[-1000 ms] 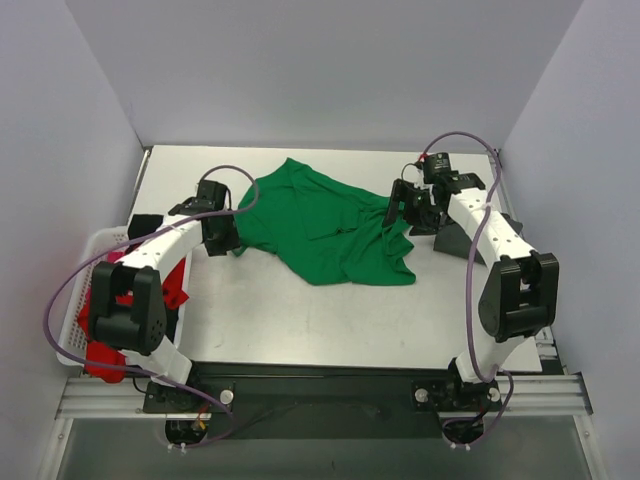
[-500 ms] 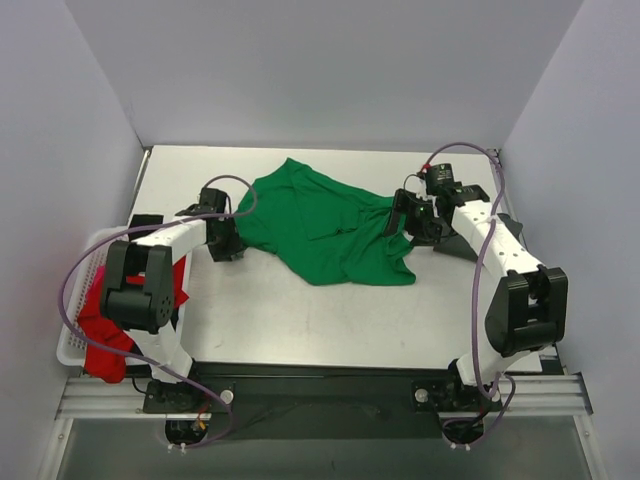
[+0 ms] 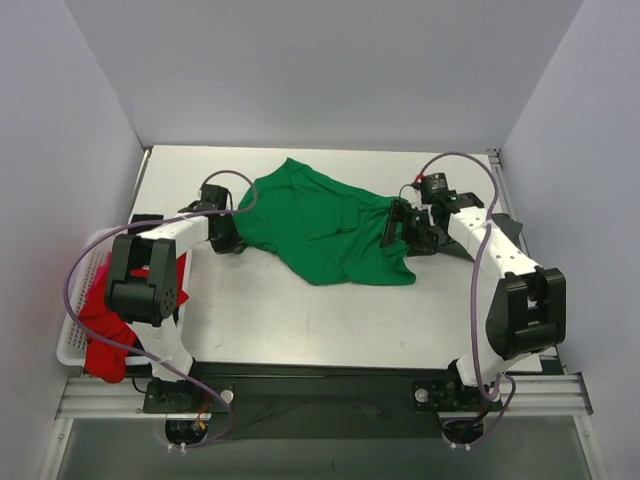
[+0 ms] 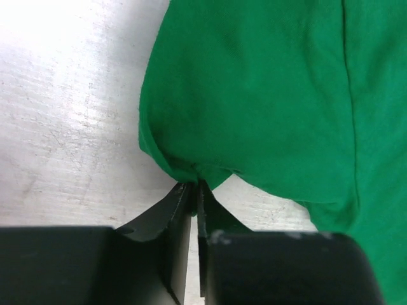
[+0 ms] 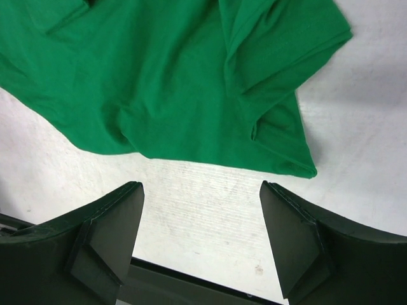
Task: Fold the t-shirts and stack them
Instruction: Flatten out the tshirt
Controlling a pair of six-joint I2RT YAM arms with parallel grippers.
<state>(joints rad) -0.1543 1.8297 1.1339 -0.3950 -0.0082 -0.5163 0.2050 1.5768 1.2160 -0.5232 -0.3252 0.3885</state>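
Observation:
A bright green t-shirt [image 3: 320,225] lies crumpled across the middle of the table [image 3: 300,310]. My left gripper [image 3: 228,238] sits at the shirt's left edge. In the left wrist view its jaws are pressed together on a small fold of the green t-shirt [image 4: 254,95], pinched at the left gripper's [image 4: 194,185] tips. My right gripper [image 3: 398,228] hovers at the shirt's right edge. It stands wide open over bare table in the right wrist view [image 5: 200,187], with the green hem [image 5: 280,159] just beyond its fingertips. A red t-shirt [image 3: 105,325] hangs out of the basket at the left.
A white lattice basket [image 3: 72,310] sits off the table's left edge beside the left arm. A dark shape [image 3: 458,243] lies under the right arm; whether it is cloth or shadow I cannot tell. Walls close in the table's back and sides.
The left gripper has slid in to the shirt's left edge and closed on a fold of it. The right gripper has drifted slightly toward the shirt's right edge, still open.

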